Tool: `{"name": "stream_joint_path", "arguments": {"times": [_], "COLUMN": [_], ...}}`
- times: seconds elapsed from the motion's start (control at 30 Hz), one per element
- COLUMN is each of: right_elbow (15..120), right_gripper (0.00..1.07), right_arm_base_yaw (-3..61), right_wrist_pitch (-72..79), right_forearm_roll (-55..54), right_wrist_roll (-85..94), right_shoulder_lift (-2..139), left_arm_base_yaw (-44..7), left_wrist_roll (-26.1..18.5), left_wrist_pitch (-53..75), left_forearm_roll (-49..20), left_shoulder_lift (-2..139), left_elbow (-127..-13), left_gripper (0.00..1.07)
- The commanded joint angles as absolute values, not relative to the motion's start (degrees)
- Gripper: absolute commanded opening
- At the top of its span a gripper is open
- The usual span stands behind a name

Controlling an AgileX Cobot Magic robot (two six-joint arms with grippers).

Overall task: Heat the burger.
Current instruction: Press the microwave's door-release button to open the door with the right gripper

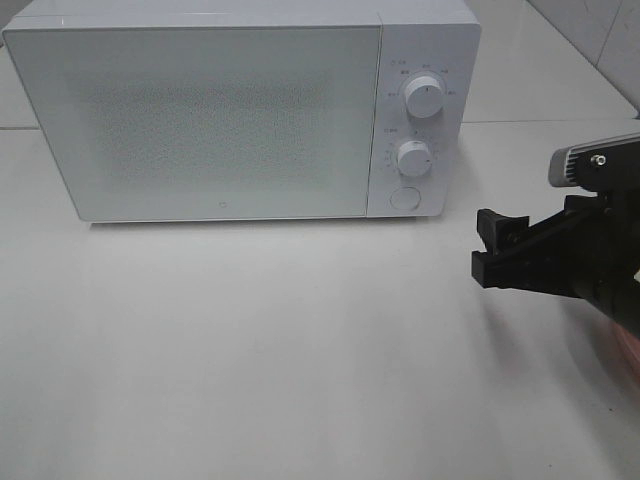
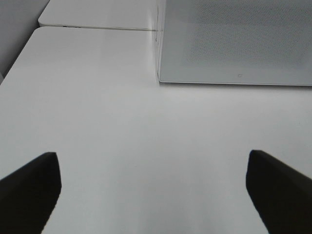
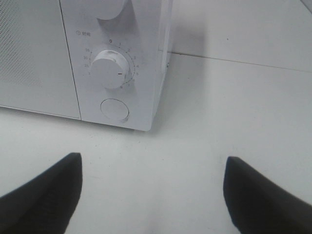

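Note:
The burger is out of view in every frame. The white microwave [image 1: 200, 120] stands at the back of the table with its door shut; it also shows in the left wrist view [image 2: 234, 44] and the right wrist view [image 3: 39, 58]. My right gripper [image 1: 483, 250] is open and empty, hovering low to the right of the microwave's control panel; its jaws stand wide apart in the right wrist view [image 3: 153, 195]. My left gripper [image 2: 156, 195] is open and empty over bare table in front of the microwave's left corner; it is outside the exterior high view.
The control panel has an upper knob [image 1: 424, 97], a lower timer knob [image 1: 413, 157] [image 3: 109, 68] and a round door button [image 1: 403, 197] [image 3: 114, 109]. A pinkish rim [image 1: 628, 350] shows under the right arm at the right edge. The white table [image 1: 250, 350] spreads in front.

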State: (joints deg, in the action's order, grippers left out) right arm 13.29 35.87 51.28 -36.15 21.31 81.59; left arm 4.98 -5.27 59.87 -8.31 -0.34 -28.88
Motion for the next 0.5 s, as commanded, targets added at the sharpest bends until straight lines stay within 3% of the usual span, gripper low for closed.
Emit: {"name": "stream_joint_path", "arguments": {"times": [0.03, 0.13, 0.5], "right_elbow": [13.3, 15.1, 21.1], "right_gripper": [0.74, 0.74, 0.74], "right_arm_base_yaw": [41.1, 46.1, 52.3], "right_wrist_pitch": [57.4, 58.6, 58.5], "right_forearm_roll": [-44.6, -53.3, -57.7], "right_wrist_roll": [23.9, 25.0, 28.9], "right_shoulder_lift": [83.4, 84.9, 89.7], "left_arm_base_yaw": [4.8, 4.8, 4.8], "left_wrist_roll": [-5.0, -5.0, -5.0], "left_wrist_pitch": [59.4, 59.4, 59.4], "left_forearm_roll": [-8.7, -8.7, -8.7], "left_shoulder_lift": [-1.5, -1.5, -1.5], "left_elbow": [-28.9, -28.9, -28.9], "left_gripper": [0.98, 0.98, 0.98]}}
